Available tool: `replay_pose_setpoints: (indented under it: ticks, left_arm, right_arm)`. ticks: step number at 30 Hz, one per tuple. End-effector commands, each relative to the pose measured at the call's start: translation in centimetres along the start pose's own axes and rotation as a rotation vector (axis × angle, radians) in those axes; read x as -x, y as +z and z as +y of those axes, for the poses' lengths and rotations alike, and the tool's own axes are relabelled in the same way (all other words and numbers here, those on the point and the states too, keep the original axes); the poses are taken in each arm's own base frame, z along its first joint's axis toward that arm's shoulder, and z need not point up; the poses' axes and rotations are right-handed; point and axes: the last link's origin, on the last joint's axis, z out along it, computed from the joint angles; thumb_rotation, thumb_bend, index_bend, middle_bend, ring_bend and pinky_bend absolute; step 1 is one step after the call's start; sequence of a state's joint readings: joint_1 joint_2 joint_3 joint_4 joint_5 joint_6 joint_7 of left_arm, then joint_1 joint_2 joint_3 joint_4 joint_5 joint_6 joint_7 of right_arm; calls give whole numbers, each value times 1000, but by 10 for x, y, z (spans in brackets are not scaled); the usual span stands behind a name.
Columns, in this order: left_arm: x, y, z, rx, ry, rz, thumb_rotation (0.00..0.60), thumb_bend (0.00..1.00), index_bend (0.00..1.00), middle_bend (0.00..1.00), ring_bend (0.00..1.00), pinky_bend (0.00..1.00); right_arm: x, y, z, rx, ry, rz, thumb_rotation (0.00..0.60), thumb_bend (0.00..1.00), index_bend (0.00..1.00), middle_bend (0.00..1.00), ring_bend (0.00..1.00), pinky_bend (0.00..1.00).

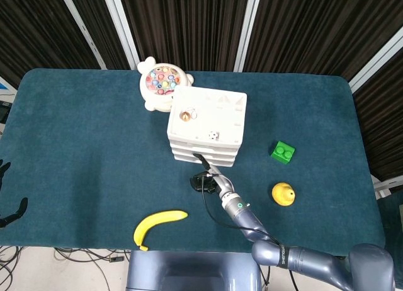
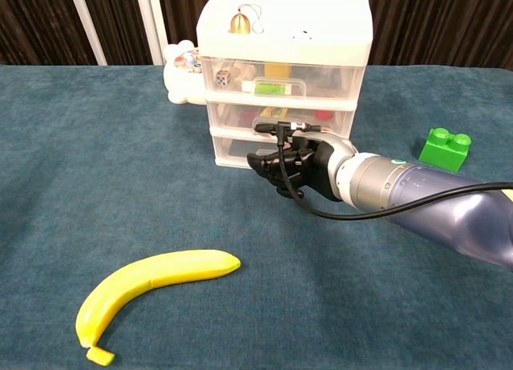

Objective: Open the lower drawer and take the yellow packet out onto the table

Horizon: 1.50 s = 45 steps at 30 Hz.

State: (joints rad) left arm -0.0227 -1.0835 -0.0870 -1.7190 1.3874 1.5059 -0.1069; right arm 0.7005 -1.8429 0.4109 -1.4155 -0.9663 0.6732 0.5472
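The white three-drawer unit (image 1: 208, 124) (image 2: 284, 34) stands mid-table with all its drawers pushed in. My right hand (image 2: 296, 168) (image 1: 204, 181) hovers low just in front of the lower drawer (image 2: 232, 150), with its fingers curled in and nothing seen in them. It covers most of that drawer's front, so I cannot make out a yellow packet inside. Yellow and red items show through the middle drawer (image 2: 276, 112). Only the fingertips of my left hand (image 1: 14, 210) show at the table's left edge; they are apart and hold nothing.
A banana (image 2: 156, 290) (image 1: 158, 223) lies near the front edge, left of my right arm. A green brick (image 2: 443, 148) and a small yellow toy (image 1: 283, 193) sit to the right. A round fishing toy (image 1: 160, 83) stands behind the drawer unit.
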Motion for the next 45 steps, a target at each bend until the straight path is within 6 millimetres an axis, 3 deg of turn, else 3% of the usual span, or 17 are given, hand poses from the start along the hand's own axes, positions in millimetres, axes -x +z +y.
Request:
replay_pose_setpoints:
  ticks: [1,45]
  left_arm:
    - [0,0,0,0,0,0,600,355,45,0,0,0]
    - [0,0,0,-4,7,-1,600,355,45,0,0,0]
  right_arm:
    - [1,0,0,2,-2,-7,600,550,0,813,876,928]
    - [20,-21,3,-8,5,-126,600,551,0,813,876,927]
